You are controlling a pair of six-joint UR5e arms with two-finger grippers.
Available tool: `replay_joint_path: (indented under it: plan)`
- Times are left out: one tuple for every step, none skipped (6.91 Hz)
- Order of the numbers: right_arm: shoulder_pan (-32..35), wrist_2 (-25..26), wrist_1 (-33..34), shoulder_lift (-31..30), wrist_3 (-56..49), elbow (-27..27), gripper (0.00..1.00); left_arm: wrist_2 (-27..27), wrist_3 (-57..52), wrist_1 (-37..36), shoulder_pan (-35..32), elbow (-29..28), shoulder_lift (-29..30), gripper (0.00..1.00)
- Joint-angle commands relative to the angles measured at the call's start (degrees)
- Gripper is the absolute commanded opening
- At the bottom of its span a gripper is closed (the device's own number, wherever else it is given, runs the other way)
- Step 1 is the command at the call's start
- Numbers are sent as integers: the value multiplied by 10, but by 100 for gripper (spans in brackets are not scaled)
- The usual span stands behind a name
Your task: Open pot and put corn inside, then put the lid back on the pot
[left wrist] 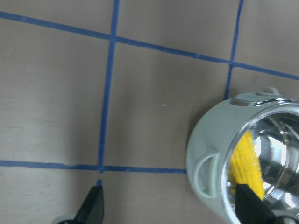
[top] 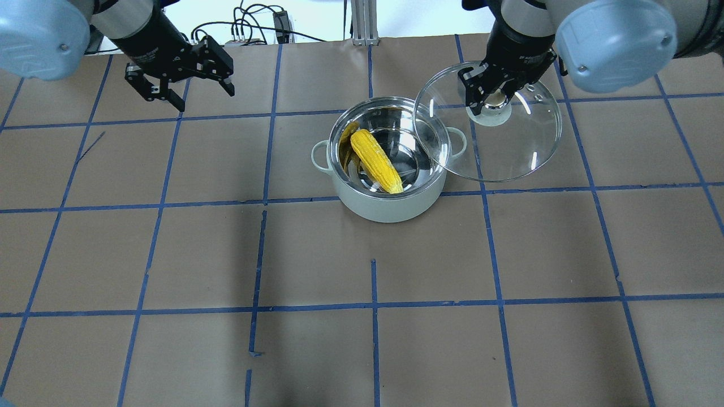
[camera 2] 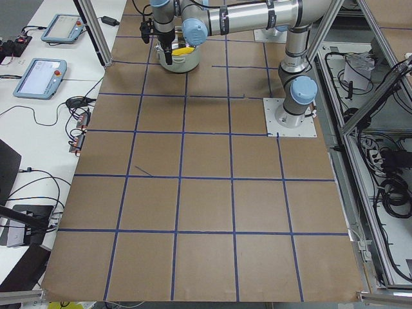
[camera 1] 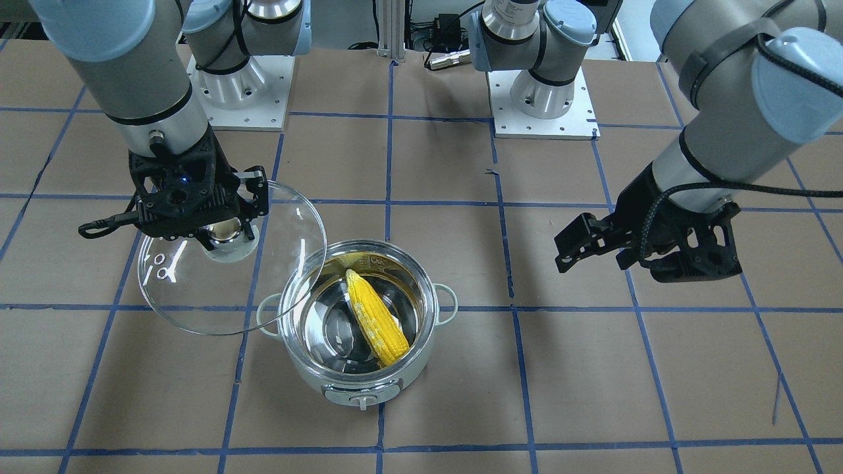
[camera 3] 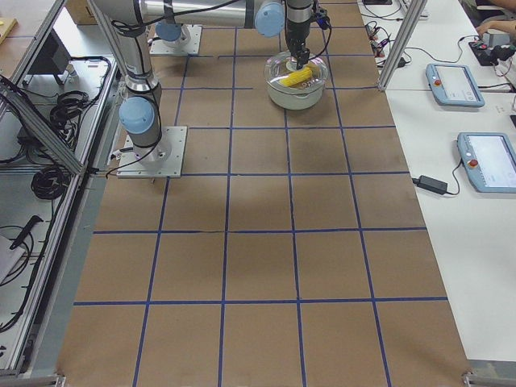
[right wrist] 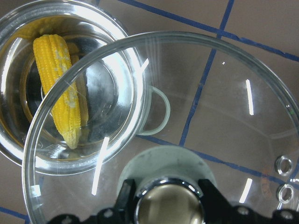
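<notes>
Right gripper (top: 491, 100), clenched on round clear-glass lid (top: 509, 147), must centre it level over mint-white steel pot (top: 390, 206) at 8 o'clock; left gripper (top: 203, 97) released.

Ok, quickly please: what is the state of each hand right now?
Left hand: open, holding nothing.
Right hand: closed on the lid, gripping its knob.

The corn (camera 1: 377, 319) was bright yellow, its kernels in neat rows with paler flecks. The pot (top: 390, 208) was pale mint outside and mirror-bright steel inside. The lid (camera 1: 197, 293) was clear glass, with a pale knob (top: 491, 116). The table (camera 1: 658, 388) was brown, gridded with blue tape (camera 1: 593, 307).
</notes>
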State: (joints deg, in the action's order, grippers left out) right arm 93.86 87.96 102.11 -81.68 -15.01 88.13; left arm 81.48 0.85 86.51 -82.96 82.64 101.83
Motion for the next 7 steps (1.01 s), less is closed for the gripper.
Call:
replay_joint_path:
  plan:
    - [17,-2,15,-1,26,10,25,21,-2,62,3,-1,-25,100]
    - [22,-1,15,1,34,10,25,30,2,66,3,2,-23,100]
    - [22,-1,15,1,34,10,25,31,33,102,3,-5,-25,100]
    - [25,-1,15,1,38,10,25,42,50,108,3,-10,-23,100]
    - [37,0,19,5,74,10,25,63,51,104,3,-11,-19,100]
    - [64,1,60,22,106,9,25,55,51,103,3,-11,-16,100]
    - [86,6,68,32,124,6,25,53,51,103,3,-10,-24,100]
